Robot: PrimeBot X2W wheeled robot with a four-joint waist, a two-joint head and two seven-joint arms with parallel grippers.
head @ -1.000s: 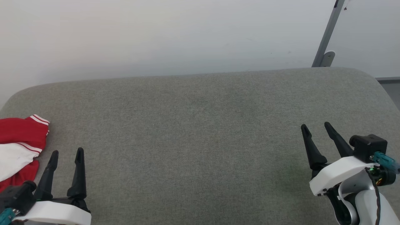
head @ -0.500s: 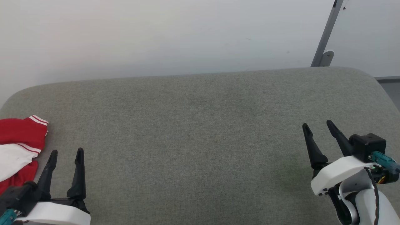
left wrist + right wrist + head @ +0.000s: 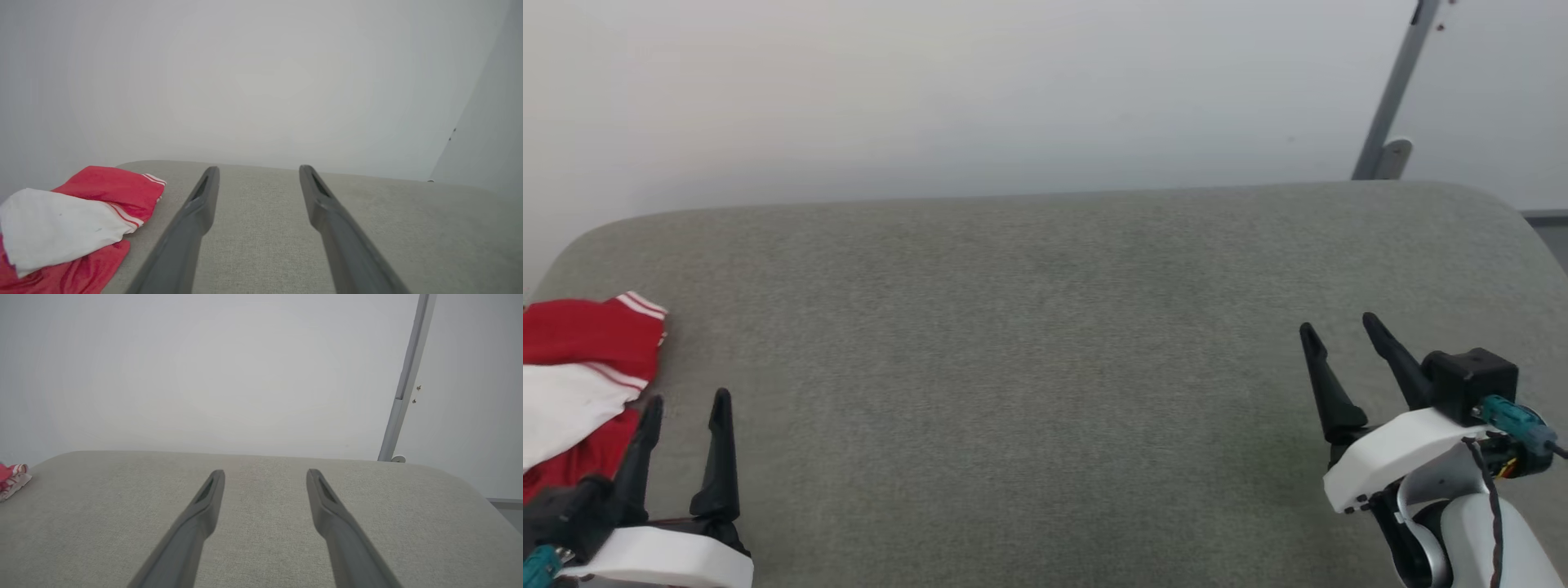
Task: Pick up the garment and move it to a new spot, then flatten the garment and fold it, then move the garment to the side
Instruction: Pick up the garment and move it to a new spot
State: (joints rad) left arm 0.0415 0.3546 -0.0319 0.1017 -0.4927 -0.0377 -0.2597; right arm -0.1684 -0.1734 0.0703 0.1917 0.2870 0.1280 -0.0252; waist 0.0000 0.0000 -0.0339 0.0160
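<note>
At the left edge of the table (image 3: 1029,327) lies the garment (image 3: 580,359) - a red shirt, all bunched up. A white part sits across its middle, with red above and below it. Thin white stripes run along the red cuff that points toward the middle of the table. Part of the shirt runs off the side of the head view.

The left end effector (image 3: 686,402) is just beside the shirt, near the front left corner of the table. Its two dark fingers are spread wide and hold nothing. In the left wrist view there is a thin strip of grey table between the shirt and the closest finger (image 3: 192,220).

The right end effector (image 3: 1339,325) is far away on the other side, near the right edge of the table. Its fingers are spread wide too - nothing is between them but grey cloth. In the right wrist view the shirt is a tiny red and white bit at the far left.

The table has a soft grey cover and round corners. Behind it is a plain pale wall (image 3: 931,90). A grey metal pole (image 3: 1396,90) leans up past the back right corner.
</note>
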